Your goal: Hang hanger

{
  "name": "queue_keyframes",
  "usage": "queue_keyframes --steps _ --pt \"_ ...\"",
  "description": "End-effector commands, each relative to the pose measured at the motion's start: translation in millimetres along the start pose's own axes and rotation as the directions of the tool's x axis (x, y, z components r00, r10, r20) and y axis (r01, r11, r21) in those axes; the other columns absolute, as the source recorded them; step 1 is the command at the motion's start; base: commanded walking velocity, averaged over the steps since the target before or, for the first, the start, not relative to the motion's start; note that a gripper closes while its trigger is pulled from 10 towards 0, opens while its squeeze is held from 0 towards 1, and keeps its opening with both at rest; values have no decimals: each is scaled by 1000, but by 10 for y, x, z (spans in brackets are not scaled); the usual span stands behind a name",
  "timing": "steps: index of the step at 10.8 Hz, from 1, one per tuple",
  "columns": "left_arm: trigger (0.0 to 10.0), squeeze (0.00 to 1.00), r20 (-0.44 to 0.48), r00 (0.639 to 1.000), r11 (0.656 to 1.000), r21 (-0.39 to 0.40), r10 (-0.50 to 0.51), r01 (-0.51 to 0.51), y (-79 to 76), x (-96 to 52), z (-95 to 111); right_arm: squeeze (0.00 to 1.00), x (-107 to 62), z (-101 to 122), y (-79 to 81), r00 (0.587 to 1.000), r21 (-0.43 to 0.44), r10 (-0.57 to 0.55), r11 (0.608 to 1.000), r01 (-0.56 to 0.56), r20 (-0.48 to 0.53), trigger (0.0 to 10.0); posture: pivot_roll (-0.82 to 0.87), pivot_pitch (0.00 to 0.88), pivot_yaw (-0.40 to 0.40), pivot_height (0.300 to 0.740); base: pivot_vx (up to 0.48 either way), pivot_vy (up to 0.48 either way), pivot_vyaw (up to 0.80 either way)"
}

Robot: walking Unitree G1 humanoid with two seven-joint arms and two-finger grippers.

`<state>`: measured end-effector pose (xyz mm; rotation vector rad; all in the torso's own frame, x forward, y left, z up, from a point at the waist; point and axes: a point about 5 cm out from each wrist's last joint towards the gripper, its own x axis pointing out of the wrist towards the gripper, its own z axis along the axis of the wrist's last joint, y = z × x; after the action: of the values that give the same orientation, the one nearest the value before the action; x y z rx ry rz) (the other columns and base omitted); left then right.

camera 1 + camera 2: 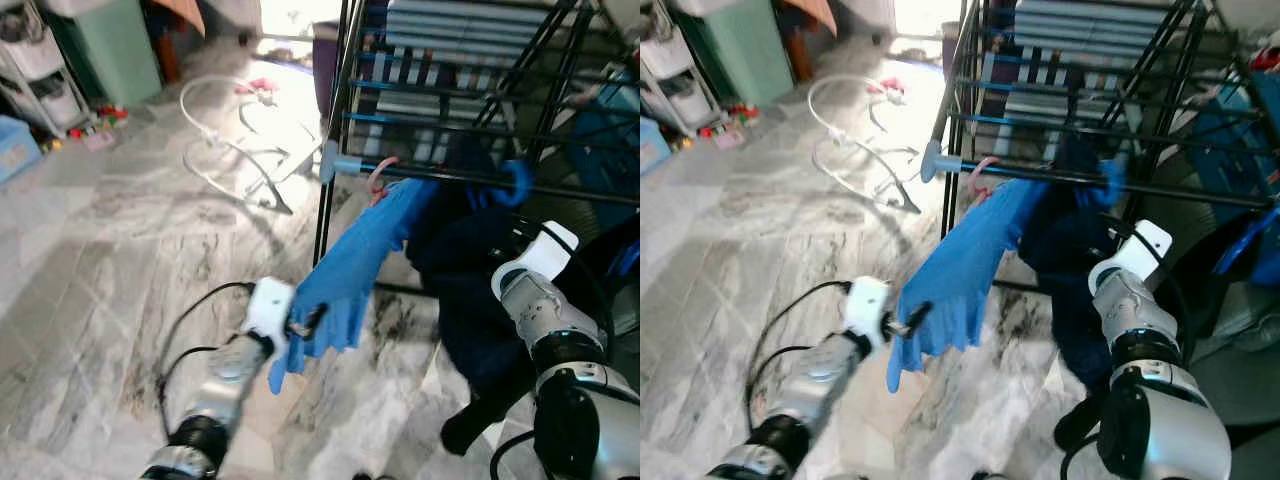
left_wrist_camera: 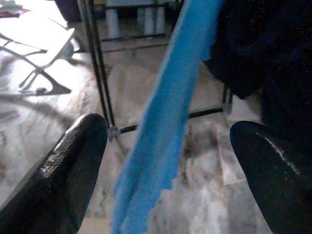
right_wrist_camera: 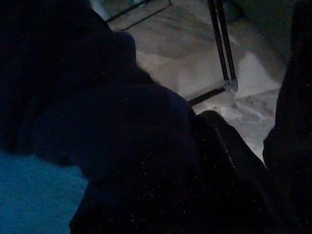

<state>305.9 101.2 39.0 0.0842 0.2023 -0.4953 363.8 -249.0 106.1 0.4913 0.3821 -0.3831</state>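
Observation:
A light blue garment (image 1: 360, 260) hangs from a pink hanger hook (image 1: 380, 176) on the front rail (image 1: 590, 192) of a black drying rack. Beside it a dark navy garment (image 1: 470, 260) hangs by a blue hanger hook (image 1: 520, 183) on the same rail. My left gripper (image 1: 305, 325) is at the blue garment's lower end, open. In the left wrist view its fingers (image 2: 73, 161) stand wide apart with the blue cloth (image 2: 165, 122) between them, untouched. My right arm (image 1: 545, 300) reaches into the navy garment, which hides part of its gripper. The right wrist view is dark with navy cloth (image 3: 122, 136).
A white frame lies on the marble floor to the left of the rack. A green bin (image 1: 110, 45), a white drawer cart (image 1: 40, 70) and a blue box (image 1: 15, 145) stand at the far left. More blue laundry (image 1: 610, 130) hangs at the right.

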Motion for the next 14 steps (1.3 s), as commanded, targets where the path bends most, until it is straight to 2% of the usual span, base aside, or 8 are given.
queue_keyframes --steps 1,4,8,10,11,12,13,14 --pt "10000 0 -7 1000 1000 14 -8 8 13 -27 -8 0 1 167 43 999 33 11 999 -13 53 10000 172 181 -49 740 0 0 0" --pt "10000 0 -9 1000 1000 23 8 -8 67 -103 -15 0 23 -13 -47 1000 52 -26 998 27 -7 10000 202 199 -48 740 0 0 0" --pt "10000 0 -18 1000 999 32 11 -10 79 -113 16 0 12 -332 4 997 58 -11 998 16 -73 10000 197 200 -41 740 0 0 0" --pt "10000 0 -21 1000 999 33 6 -5 62 -114 23 0 10 -352 7 998 65 -5 998 10 -65 10000 195 199 -40 740 0 0 0" --pt "10000 0 -22 1000 999 33 5 -4 57 -115 22 1000 11 -321 15 999 64 8 998 -5 -45 10000 195 198 -41 740 0 0 0" --pt "10000 0 -25 1000 999 33 6 -5 57 -118 20 1000 13 -269 39 1000 20 19 1000 -19 -12 10000 195 197 -43 740 0 0 0" --pt "10000 0 -29 1000 999 32 8 -7 54 -120 13 1000 9 -177 57 998 -60 12 998 -8 57 10000 194 193 -46 740 0 0 0" --pt "10000 0 -29 1000 1000 30 7 -7 46 -114 16 1000 2 -139 82 996 -90 24 996 -16 90 10000 190 192 -46 740 0 0 0"
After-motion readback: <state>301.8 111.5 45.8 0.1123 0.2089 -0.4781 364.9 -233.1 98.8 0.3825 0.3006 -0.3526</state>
